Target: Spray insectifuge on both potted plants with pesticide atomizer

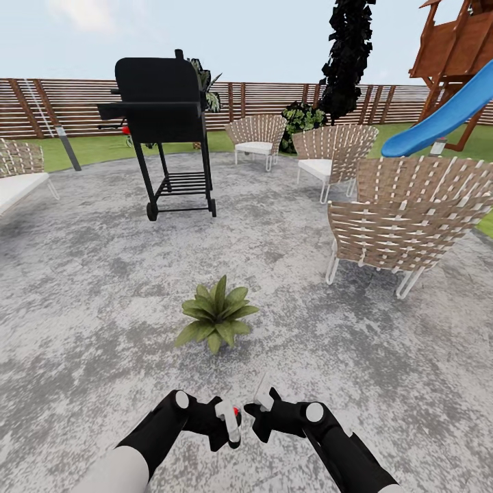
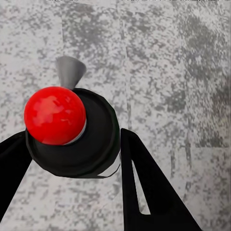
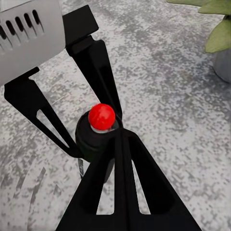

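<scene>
I stand on the garden's mottled grey patio (image 1: pixel 89 294), with lawn and a brown slat fence (image 1: pixel 61 103) behind. One potted plant (image 1: pixel 216 315), a narrow-leaved green rosette, sits just ahead of both hands; its leaves and grey pot (image 3: pixel 224 65) edge the right wrist view. My left gripper (image 1: pixel 231 426) (image 2: pixel 72 161) is shut on the pesticide atomizer (image 2: pixel 91 144) (image 3: pixel 94 144), seen end-on as a dark round body with a red ball on top. My right gripper (image 1: pixel 263 405) (image 3: pixel 120 139) is shut and holds nothing, its tips close beside the atomizer.
A black wheeled grill (image 1: pixel 164 116) stands ahead on the left. Wicker chairs (image 1: pixel 404 219) (image 1: pixel 332 154) (image 1: pixel 257 133) ring the right and back, and a sofa (image 1: pixel 17 181) sits at the left edge. A blue slide (image 1: pixel 438 120) and wooden play tower rise at the far right.
</scene>
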Robot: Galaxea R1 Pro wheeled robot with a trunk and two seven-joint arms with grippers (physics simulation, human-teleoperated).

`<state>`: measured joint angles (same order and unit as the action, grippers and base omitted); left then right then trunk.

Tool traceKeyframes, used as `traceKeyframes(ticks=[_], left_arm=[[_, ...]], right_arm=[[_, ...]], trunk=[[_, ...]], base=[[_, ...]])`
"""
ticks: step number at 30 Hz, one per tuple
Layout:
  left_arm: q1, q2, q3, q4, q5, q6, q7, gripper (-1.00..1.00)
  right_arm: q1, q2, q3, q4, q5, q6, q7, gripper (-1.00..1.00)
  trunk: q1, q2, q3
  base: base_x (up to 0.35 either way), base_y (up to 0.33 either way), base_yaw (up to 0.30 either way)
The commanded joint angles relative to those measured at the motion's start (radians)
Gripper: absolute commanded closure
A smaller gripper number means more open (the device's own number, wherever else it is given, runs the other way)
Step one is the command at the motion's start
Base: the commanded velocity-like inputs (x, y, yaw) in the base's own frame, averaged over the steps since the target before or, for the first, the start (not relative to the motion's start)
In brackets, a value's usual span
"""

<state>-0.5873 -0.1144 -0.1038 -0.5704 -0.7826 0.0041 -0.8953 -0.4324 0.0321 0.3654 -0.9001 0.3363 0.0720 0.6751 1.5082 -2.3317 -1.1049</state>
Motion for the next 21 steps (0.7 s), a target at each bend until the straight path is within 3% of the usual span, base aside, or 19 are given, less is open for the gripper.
traceKeyframes(ticks=[1, 21], left_arm=[[0.0, 0.0, 0.0, -0.002, -0.005, 0.0, -0.004, 1.0], [-0.001, -0.011, 0.0, -0.002, -0.001, 0.0, -0.017, 1.0]], right_arm=[[0.0, 0.0, 0.0, -0.002, 0.003, 0.006, 0.004, 1.0], [0.0, 0.0, 0.0, -0.002, 0.003, 0.006, 0.003, 1.0]], trunk=[[0.0, 0.0, -0.001], [0.0, 0.0, -0.001]], base=[[0.0, 0.0, 0.0], [0.0, 0.0, 0.0]])
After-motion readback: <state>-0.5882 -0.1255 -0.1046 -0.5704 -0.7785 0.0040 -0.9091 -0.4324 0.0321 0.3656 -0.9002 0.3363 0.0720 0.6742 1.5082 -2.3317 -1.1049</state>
